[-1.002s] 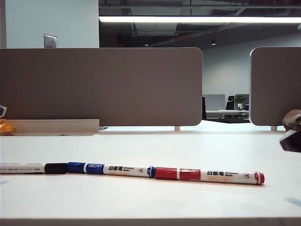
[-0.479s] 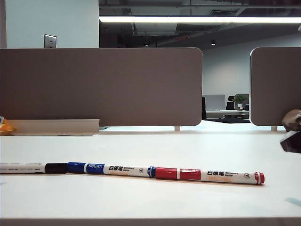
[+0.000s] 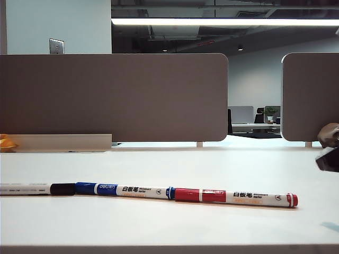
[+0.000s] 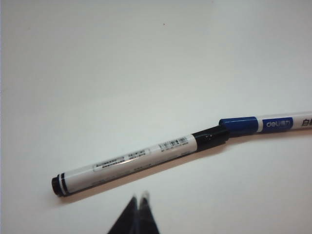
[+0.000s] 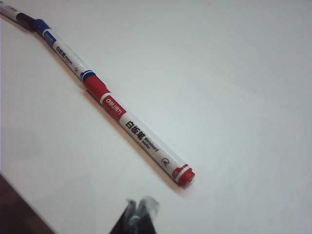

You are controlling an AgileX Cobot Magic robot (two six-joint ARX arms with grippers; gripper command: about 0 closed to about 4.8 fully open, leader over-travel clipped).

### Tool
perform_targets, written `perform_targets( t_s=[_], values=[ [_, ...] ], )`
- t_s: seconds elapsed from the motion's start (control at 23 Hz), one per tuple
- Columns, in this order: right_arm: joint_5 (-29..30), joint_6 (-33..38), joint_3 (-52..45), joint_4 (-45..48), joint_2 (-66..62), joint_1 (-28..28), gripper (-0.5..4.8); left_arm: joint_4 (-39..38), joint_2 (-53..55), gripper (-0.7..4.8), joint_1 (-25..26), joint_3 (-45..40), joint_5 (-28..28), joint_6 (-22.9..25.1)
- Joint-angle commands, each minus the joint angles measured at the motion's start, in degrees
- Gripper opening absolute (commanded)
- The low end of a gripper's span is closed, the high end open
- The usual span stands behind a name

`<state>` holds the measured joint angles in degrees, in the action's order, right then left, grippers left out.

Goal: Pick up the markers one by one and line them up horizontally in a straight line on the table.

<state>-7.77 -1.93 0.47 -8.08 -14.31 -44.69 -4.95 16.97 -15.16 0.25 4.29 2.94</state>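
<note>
You have three markers lying end to end in a nearly straight row across the white table (image 3: 212, 164). The black marker (image 3: 32, 189) sits at the left end of the row in the exterior view, its black cap touching the blue cap of the blue marker (image 3: 124, 190). The blue marker's far end meets the red cap of the red marker (image 3: 238, 198), which closes the row on the right.

On the blue cap you can read "deli" in white, and the same word shows on the red cap in the right wrist view. Both barrels carry black Chinese characters followed by small print that reads roughly "Whiteboard Marker". The black marker shows only a label of fine print, too small to read.

Your left gripper (image 4: 139, 201) hangs just above the table near the black marker's barrel, fingertips pressed together, holding nothing. Your right gripper (image 5: 139, 207) hovers close to the red marker's tail end, also closed and empty. Grey-brown divider panels (image 3: 114, 98) stand along the back edge.
</note>
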Motion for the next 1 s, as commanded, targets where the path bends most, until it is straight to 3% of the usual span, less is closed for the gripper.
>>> perform_targets(
  t_s=[0.04, 0.44, 0.61, 0.87, 1.0],
  values=[
    [-0.07, 0.26, -0.35, 0.59, 0.33, 0.00, -0.01, 0.94, 0.04, -0.06, 0.07, 0.17, -0.24, 0.02],
    [-0.04, 0.26, -0.35, 0.57, 3.15, 0.13, -0.01, 0.50, -3.43, -0.05, 0.09, 0.17, -0.24, 0.02],
    [0.37, 0.26, -0.35, 0.59, 6.60, 2.78, -0.01, 0.31, -8.44, -0.06, 0.11, 0.17, -0.24, 0.02],
    [0.35, 0.26, -0.33, 0.59, 13.81, 18.88, -0.01, 0.28, -13.97, -0.06, 0.33, 0.17, -0.24, 0.02],
    [0.33, 0.26, -0.33, 0.87, 14.19, 29.03, -0.01, 0.24, -14.43, -0.06, 4.20, 0.17, -0.02, 0.02]
  ],
)
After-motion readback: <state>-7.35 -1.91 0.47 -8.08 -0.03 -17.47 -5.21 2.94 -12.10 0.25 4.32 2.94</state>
